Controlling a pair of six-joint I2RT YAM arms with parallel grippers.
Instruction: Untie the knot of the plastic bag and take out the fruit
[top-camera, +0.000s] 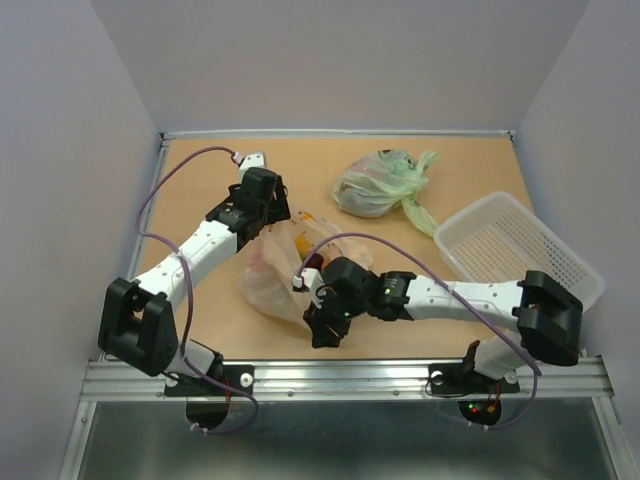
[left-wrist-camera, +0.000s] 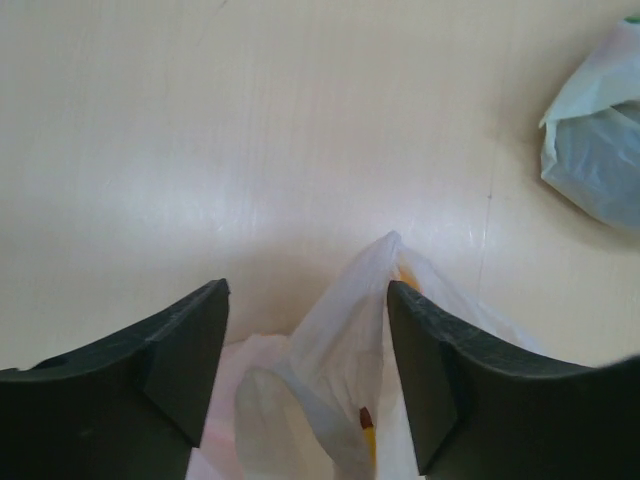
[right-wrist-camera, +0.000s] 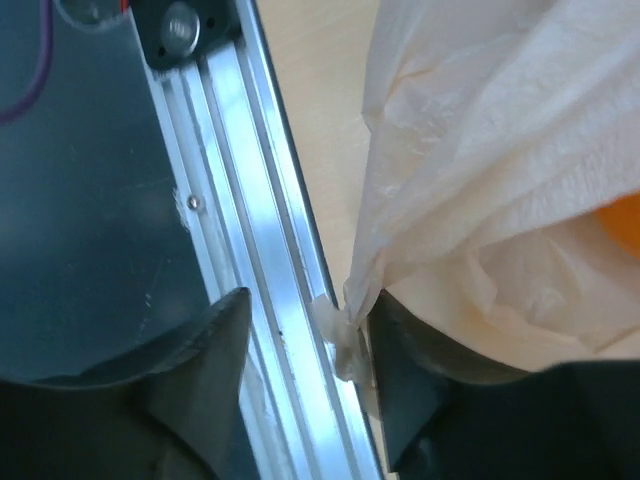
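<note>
The peach-orange plastic bag (top-camera: 268, 283) lies crumpled mid-table between both arms. My left gripper (top-camera: 272, 208) is over its far end, jaws open. In the left wrist view (left-wrist-camera: 307, 292) a raised fold of the bag (left-wrist-camera: 340, 340) stands between the fingers and touches the right one, with a yellow, brown-tipped fruit (left-wrist-camera: 369, 432) showing through. My right gripper (top-camera: 323, 326) is at the bag's near end, open (right-wrist-camera: 307, 300). A small twisted tail of plastic (right-wrist-camera: 346, 338) rests against its right finger; I cannot tell if it is the knot. Orange fruit (right-wrist-camera: 622, 216) shows through the bag.
A pale green tied bag (top-camera: 378, 183) lies at the back, also in the left wrist view (left-wrist-camera: 598, 150). A white perforated basket (top-camera: 520, 250) sits at the right. The metal table rail (right-wrist-camera: 270, 260) runs just in front of my right gripper.
</note>
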